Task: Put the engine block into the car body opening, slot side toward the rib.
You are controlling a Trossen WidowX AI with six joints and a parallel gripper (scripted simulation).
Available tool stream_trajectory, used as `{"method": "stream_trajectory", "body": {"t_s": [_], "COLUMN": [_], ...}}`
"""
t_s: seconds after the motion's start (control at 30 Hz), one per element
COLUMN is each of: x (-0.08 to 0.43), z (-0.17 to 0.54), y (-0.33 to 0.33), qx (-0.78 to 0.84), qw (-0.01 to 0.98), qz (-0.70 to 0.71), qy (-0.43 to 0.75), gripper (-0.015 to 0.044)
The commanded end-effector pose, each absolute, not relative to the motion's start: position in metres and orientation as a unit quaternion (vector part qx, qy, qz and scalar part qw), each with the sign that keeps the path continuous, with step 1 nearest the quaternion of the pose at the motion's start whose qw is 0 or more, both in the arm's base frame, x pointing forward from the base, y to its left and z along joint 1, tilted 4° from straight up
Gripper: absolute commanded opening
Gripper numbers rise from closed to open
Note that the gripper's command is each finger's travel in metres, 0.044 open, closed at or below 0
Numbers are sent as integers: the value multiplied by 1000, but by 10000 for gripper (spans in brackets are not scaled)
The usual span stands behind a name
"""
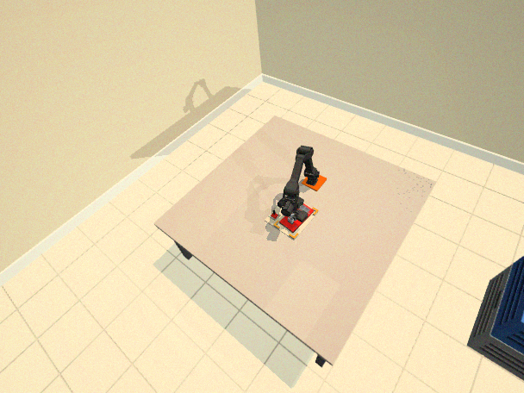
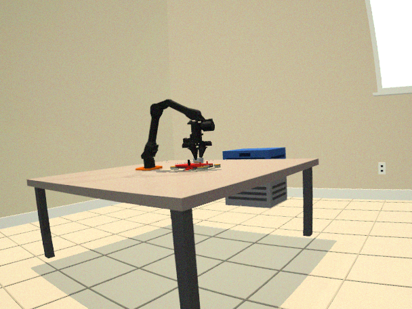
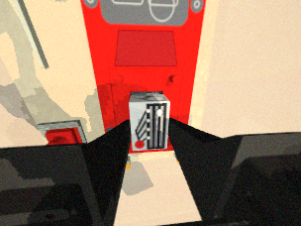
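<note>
We see the black gripper [image 1: 293, 216] [image 2: 198, 158] [image 3: 149, 123] pointing down, its two fingers clamped on the left and right sides of the engine block [image 1: 291, 220] [image 2: 198, 160] [image 3: 150, 126]. The block is a pale grey box; in the wrist view its face shows dark stripes, slanting bars and a red dot.

The block stands over the near part of the red car body [image 1: 294, 227] [image 2: 183, 165] [image 3: 101, 64]. A dark edge shows just beyond it, but we cannot tell how far down it sits, or which way its slot side faces. Farther along the body, in the wrist view, lie a darker red rectangle [image 3: 146, 48] and then a grey panel [image 3: 144, 17] with white outlines.

Orange corner pieces [image 1: 294, 235] [image 2: 217, 165] sit around the body. To its left, in the top view, is a small red piece [image 1: 274, 215] [image 3: 63, 136].

The black arm [image 1: 296, 170] [image 2: 154, 127] arches from an orange base plate [image 1: 321, 184] [image 2: 139, 168], on the far side in the top view and left in the exterior view. All this is on a pinkish table [image 1: 353, 241] [image 2: 101, 179]. A blue and grey box [image 1: 483, 323] [image 2: 254, 154] stands off to the right in the top view.
</note>
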State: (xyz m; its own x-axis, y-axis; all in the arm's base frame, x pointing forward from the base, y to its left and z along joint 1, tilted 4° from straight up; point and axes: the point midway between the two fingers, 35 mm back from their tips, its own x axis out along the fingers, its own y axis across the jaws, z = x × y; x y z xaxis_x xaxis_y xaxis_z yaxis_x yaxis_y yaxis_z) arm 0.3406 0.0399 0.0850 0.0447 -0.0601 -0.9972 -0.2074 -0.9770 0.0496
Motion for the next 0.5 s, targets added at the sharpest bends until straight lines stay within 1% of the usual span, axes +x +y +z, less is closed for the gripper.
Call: {"method": "stream_trajectory", "body": {"t_s": [0.0,0.47], "x": [340,340], "z": [83,81], "y": [39,39], "qx": [-721,-721], "qw": [53,51], "qz": [685,685], "qy": [94,92], "gripper": [159,159]}}
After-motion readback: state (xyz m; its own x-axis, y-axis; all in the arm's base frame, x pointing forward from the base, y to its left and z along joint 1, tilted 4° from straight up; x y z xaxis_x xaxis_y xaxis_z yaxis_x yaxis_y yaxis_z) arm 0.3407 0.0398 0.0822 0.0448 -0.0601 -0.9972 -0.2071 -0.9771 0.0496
